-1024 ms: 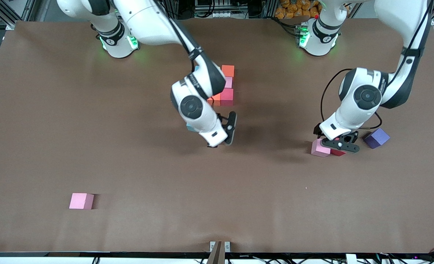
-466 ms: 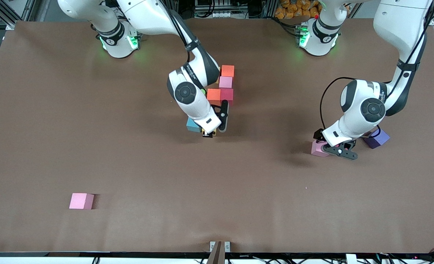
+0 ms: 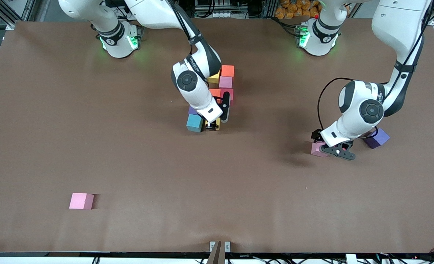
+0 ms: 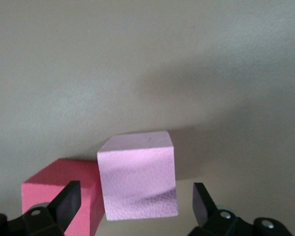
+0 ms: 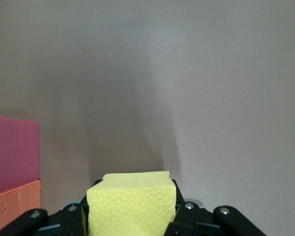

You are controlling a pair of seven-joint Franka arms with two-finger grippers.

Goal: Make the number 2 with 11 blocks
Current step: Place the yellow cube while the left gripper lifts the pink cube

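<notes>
i have brought the right tool (image 3: 213,126) down from the air above the table (image 3: 129,165) to the near end of the figure in the middle, its fingers clamped on a yellow block (image 5: 132,202) that now sits just beside the teal block (image 3: 194,123). that reads to me as a placement about to finish, adding to the bottom stroke of the 2.

the left tool (image 3: 337,151) has dropped lower over the pink block (image 4: 137,174), fingers wide apart on either side of it and gripping nothing; a red block (image 4: 59,189) touches that pink one, with a purple block (image 3: 377,137) near.

the cubes look matte, foamy, sharp-edged. a lone pink block (image 3: 81,201) lies well apart, nearer the front camera.
</notes>
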